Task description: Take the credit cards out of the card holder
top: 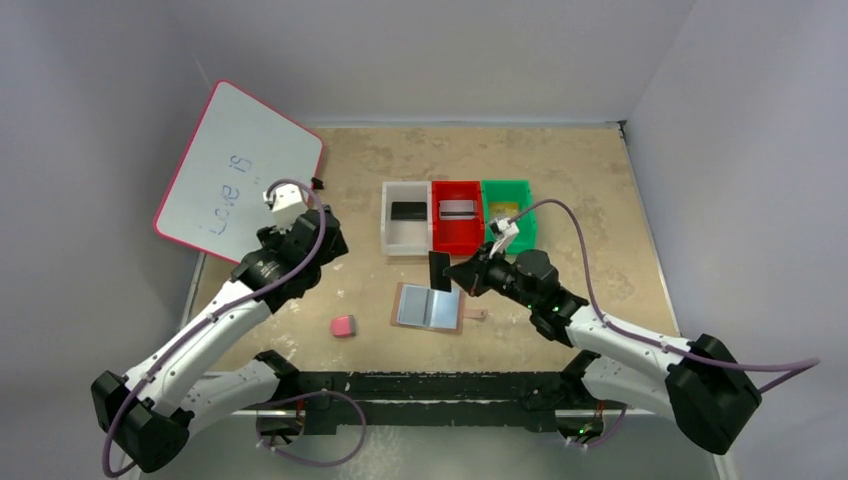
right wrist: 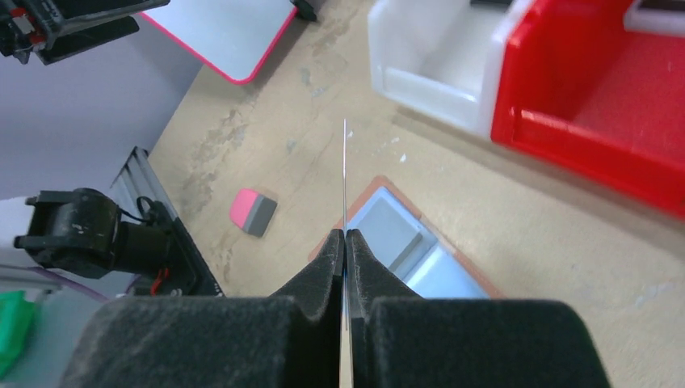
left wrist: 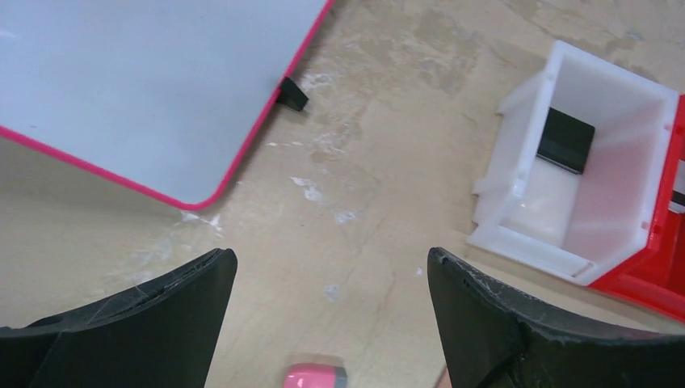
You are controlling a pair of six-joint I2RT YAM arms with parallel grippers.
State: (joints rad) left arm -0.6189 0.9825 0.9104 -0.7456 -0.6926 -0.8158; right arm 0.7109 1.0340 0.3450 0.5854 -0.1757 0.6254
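Black credit card pinched edge-on in right end effector, above open card holder, left end effector spread wide

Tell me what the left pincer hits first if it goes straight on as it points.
Probably bare table, between the whiteboard and the white bin. Nothing stands between the open left pincer and that patch; the eraser lies nearer, likely off that line; depth unclear.

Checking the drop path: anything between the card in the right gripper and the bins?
Nothing visible. The black card, pinched in the right gripper above the card holder, has bare table between it and the white bin.
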